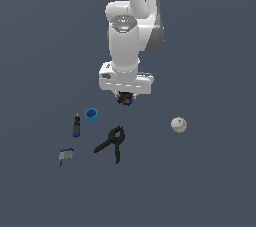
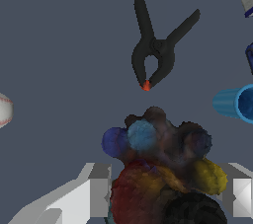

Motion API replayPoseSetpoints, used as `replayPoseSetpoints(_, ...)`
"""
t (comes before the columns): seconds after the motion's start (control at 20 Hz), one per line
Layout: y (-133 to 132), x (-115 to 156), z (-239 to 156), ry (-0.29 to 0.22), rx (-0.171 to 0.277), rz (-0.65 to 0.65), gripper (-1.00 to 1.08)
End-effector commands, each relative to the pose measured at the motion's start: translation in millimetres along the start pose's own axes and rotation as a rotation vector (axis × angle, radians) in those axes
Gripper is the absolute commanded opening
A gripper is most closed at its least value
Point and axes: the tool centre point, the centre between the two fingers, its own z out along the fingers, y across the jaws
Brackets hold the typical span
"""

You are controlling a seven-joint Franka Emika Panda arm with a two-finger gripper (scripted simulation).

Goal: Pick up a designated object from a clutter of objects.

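Observation:
The designated object (image 1: 125, 100) is a small dark lumpy cluster with blue, red and orange specks, tucked right under the white hand in the exterior view. It fills the lower middle of the wrist view (image 2: 163, 154), where my gripper (image 2: 168, 191) is shut on it, one grey finger (image 2: 96, 188) pressed to one side and the other to the opposite side. In the exterior view the gripper (image 1: 125, 97) is mostly hidden by the hand. The rest of the clutter of objects lies scattered on the dark floor around it.
A black spring clamp (image 1: 111, 143) (image 2: 155, 53) lies nearest. On the exterior view's left are a blue cup (image 1: 91, 115) (image 2: 237, 102), a dark screwdriver (image 1: 76, 126) and a small grey-blue piece (image 1: 65, 156). On its right sits a white ball (image 1: 178, 124) (image 2: 4, 110).

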Motion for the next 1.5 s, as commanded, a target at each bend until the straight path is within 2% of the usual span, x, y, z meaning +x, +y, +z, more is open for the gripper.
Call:
replayPoseSetpoints(0.0, 15.0, 14.4, -20.9, 0.000, 0.000, -0.001, -1.00)
replayPoseSetpoints(0.65, 82.5, 82.2, -112.0, -0.003, -0.003, -0.001, -1.00)
replayPoseSetpoints(1.45, 139.3, 143.9, -190.0, -0.005, -0.006, -0.001, -1.00)
